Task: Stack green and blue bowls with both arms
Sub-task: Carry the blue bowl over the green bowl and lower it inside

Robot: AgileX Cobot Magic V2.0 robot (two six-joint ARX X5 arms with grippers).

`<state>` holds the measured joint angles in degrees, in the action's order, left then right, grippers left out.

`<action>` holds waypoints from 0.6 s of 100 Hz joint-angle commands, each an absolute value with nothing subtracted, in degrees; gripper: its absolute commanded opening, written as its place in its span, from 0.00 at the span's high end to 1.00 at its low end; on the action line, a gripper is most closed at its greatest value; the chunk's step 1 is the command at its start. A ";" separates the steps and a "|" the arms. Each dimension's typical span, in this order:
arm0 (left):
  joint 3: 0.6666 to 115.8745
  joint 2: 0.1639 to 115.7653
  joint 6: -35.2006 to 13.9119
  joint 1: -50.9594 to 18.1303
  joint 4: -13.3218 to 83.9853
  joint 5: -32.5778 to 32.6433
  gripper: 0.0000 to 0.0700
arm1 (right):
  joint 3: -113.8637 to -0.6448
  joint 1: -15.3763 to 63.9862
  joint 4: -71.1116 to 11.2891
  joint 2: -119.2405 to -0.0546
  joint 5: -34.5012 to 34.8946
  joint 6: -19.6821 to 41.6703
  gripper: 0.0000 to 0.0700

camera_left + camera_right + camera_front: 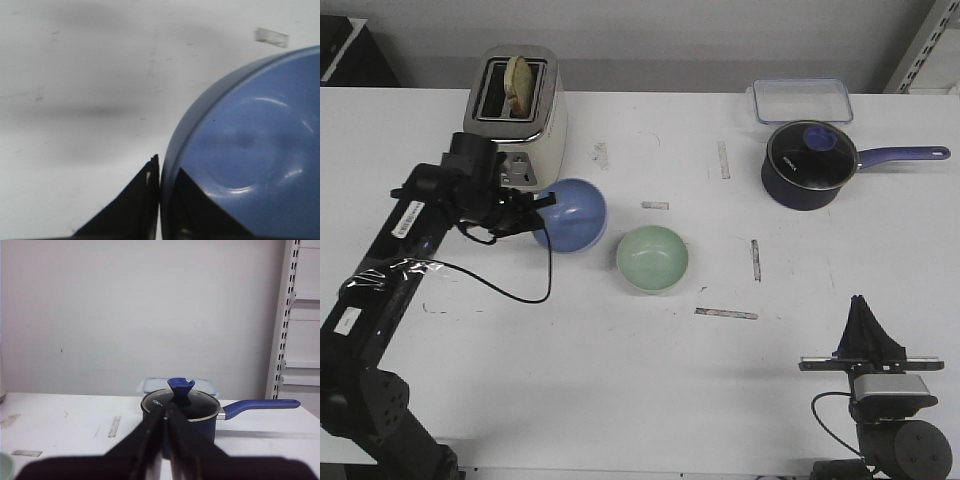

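Front view: light periwinkle blue smooth round bowl (573, 213) tilted, pinched at its rim by left fingers (535, 213), just at ten o'clock from pale mint green smooth round bowl (652, 258) on white bench (620, 380). Thin rim grip, so could slip or swing and fall. Right fingers (864, 322) closed, empty, parked at four o'clock, well apart.

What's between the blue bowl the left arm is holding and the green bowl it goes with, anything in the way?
Nothing visible. The left gripper has its fingers pinched on the rim of the blue bowl, and the green bowl sits just beside it, with only bare table between. The toaster and saucepan stand off that path.
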<state>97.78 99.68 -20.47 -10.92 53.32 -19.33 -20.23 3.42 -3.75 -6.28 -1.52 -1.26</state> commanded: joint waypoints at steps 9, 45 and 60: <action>99.61 102.15 -25.52 -17.39 46.39 -22.85 1.00 | -20.45 3.46 -3.03 -6.07 -1.52 -1.52 0.99; 99.66 108.99 -25.91 -28.84 40.32 -22.98 1.00 | -20.45 3.46 -3.03 -6.07 -1.52 -1.52 0.99; 99.66 110.85 -24.91 -29.95 40.64 -21.52 0.98 | -20.45 3.46 -3.03 -6.07 -1.52 -1.52 0.99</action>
<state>98.21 109.60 -25.39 -29.74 40.75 -22.35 -20.23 3.42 -3.75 -6.28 -1.52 -1.26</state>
